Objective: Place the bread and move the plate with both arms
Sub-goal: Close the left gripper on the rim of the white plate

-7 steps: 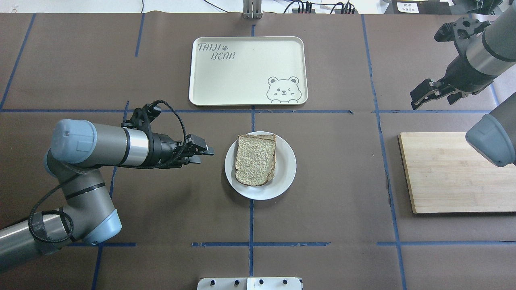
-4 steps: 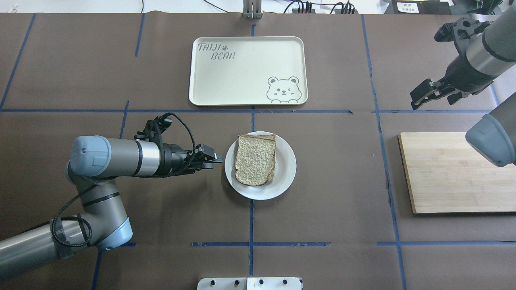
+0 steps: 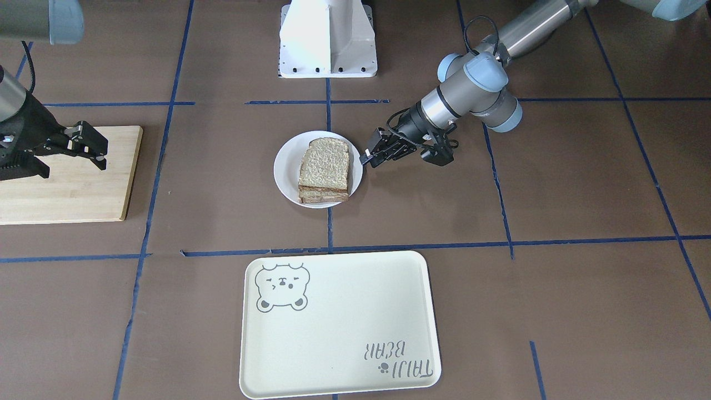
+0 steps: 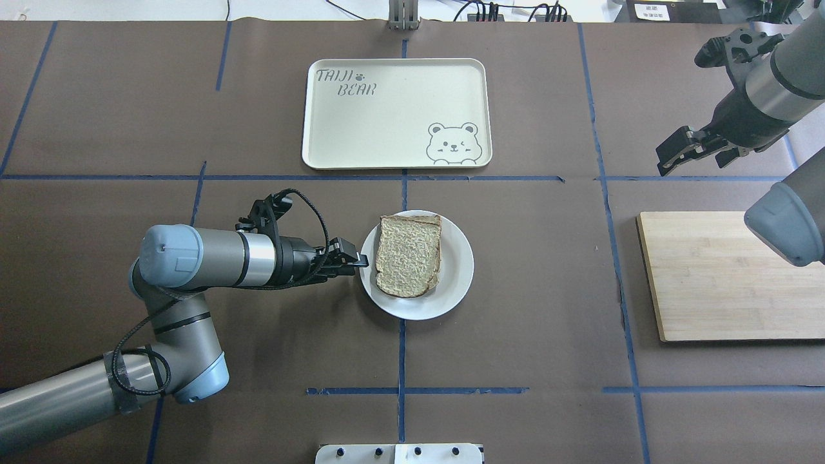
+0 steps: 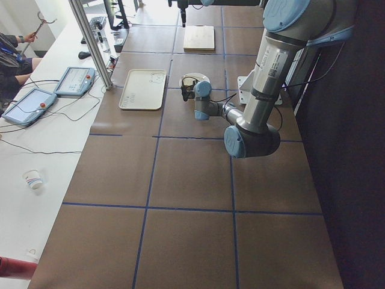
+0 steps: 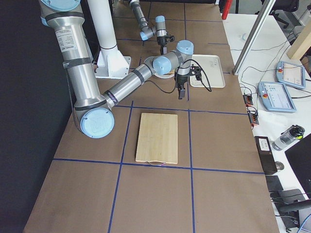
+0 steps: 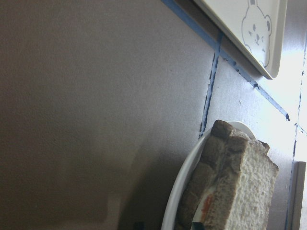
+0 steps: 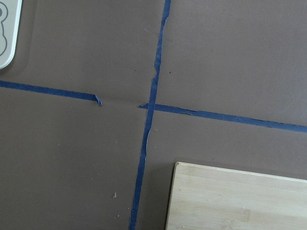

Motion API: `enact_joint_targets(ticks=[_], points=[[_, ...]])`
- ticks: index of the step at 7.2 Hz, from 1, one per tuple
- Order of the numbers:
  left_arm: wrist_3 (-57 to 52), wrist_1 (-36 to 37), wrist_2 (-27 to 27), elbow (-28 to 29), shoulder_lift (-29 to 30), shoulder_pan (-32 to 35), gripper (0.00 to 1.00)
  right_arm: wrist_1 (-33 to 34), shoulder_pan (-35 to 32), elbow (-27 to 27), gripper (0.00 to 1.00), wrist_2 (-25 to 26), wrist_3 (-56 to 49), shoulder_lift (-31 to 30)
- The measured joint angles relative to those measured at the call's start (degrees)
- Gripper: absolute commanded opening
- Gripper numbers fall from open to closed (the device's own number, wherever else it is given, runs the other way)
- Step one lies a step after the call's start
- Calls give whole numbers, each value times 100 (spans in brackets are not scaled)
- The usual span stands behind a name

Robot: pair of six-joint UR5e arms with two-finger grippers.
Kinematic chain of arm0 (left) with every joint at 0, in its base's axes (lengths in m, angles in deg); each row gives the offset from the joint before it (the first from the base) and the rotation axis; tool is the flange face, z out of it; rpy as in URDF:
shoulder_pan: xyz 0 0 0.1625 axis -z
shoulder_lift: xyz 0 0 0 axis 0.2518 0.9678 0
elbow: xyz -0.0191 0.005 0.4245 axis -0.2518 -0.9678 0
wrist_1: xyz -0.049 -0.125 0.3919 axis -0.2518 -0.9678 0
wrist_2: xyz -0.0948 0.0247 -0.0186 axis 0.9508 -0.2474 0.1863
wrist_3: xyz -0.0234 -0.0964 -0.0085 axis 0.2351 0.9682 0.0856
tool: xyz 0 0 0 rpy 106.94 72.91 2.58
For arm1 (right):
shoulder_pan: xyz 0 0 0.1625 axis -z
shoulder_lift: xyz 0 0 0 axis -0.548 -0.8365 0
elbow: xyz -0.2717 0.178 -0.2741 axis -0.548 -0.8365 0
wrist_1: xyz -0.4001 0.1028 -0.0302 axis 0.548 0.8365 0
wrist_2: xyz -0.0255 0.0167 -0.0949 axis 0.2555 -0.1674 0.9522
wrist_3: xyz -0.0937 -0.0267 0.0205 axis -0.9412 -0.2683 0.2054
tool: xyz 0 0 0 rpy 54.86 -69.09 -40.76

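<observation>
1. One part looks done: the bread [image 4: 408, 255] lies on the plate [image 4: 459, 270], mid-tabletop [image 4: 528, 290].
2. Left claw [image 4: 361, 261], slightly open and empty, sits at the plate's rim, not gripping it.
3. Right claw [image 4: 670, 158] hangs open, empty, well apart.
4. Moving the plate is left to do, likely to the tray [image 4: 393, 109].

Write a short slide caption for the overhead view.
Left gripper at the rim of the plate carrying bread; right gripper hangs far aside.
</observation>
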Motion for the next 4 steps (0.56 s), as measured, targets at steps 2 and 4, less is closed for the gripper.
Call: enact_joint_targets(ticks=[2,4], points=[[0,0,-7,42,50,-82,41,0,0,-5,100,0,6,-3],[0,0,-65,119,144,-167,36,0,0,-7,100,6,6,-7]])
